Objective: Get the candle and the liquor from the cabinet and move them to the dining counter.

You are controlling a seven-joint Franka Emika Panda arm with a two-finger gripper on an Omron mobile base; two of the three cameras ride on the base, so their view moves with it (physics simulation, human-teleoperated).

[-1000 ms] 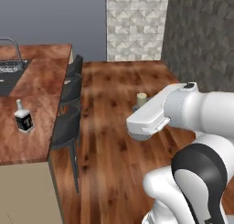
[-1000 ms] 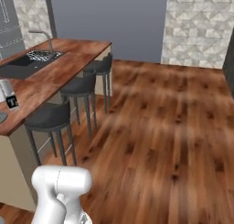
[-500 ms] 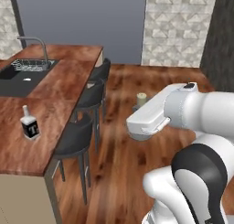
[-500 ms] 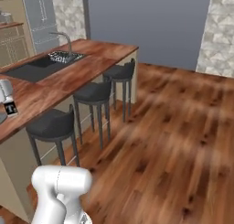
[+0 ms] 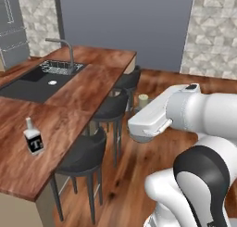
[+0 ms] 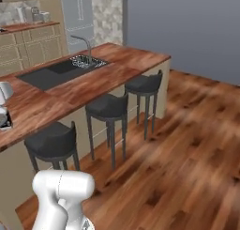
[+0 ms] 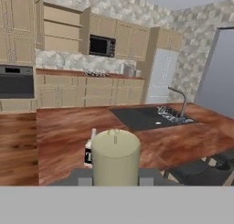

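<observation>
A home kitchen: wood island tabletop [image 5: 69, 124] with sink [image 5: 39, 78], stools [image 5: 85, 152], beige cabinets [image 7: 114, 35], microwave [image 7: 101, 46], fridge [image 7: 160, 77].

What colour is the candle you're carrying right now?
Pale olive-grey, almost cream. The candle shows best in the hand view, close up in front of the dining counter.

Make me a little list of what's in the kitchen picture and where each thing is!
candle: in the shut gripper, seen from above, close to the hand camera
liquor: upright on the dining counter, near its edge
sink: black, set in the counter, tap behind it
stools: three, dark, along the counter's side
floor: wood
</observation>
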